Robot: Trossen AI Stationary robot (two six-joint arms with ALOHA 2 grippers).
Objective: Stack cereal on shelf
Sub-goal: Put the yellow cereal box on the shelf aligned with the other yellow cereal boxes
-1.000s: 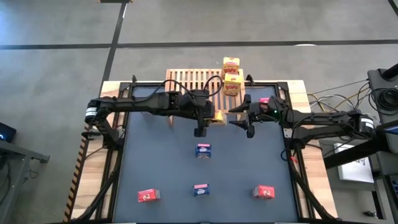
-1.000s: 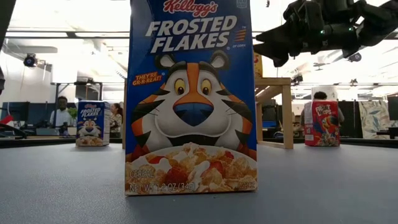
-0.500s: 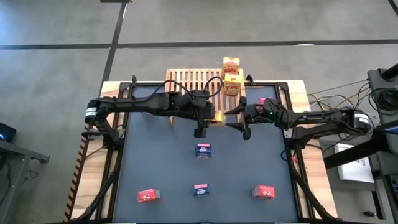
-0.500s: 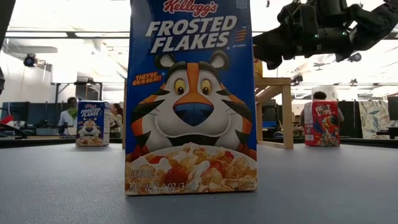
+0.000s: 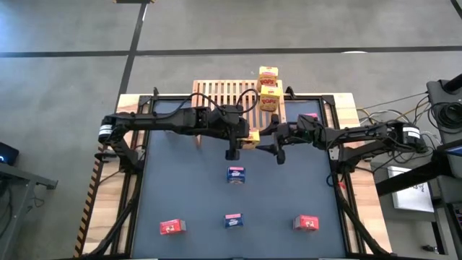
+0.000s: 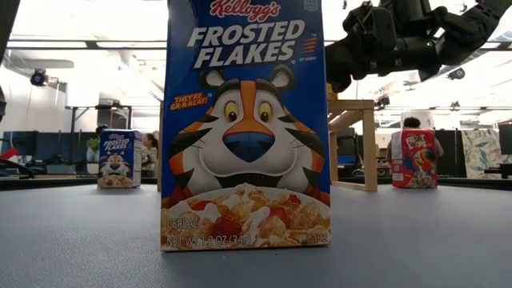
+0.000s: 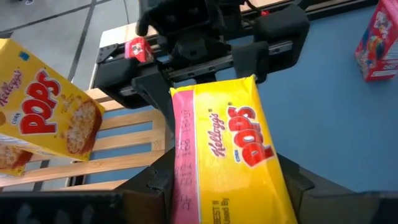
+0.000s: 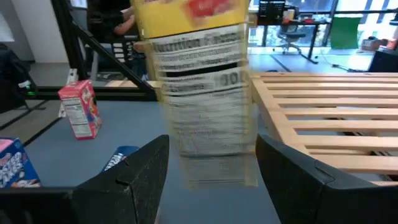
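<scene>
The left hand [image 5: 251,136] is clamping a yellow cereal box [image 7: 227,155] just in front of the shelf [image 5: 224,92], where two yellow boxes [image 5: 268,88] are standing one behind the other. The right hand [image 5: 275,140] is hovering beside it, fingers [image 8: 134,174] apart around the held box.

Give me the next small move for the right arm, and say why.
Probably ease the right gripper a little further toward the yellow box and close on it. The left gripper holds that box beside the shelf, and the right wrist view shows it between the right jaws, which stand open and apart from it.
</scene>
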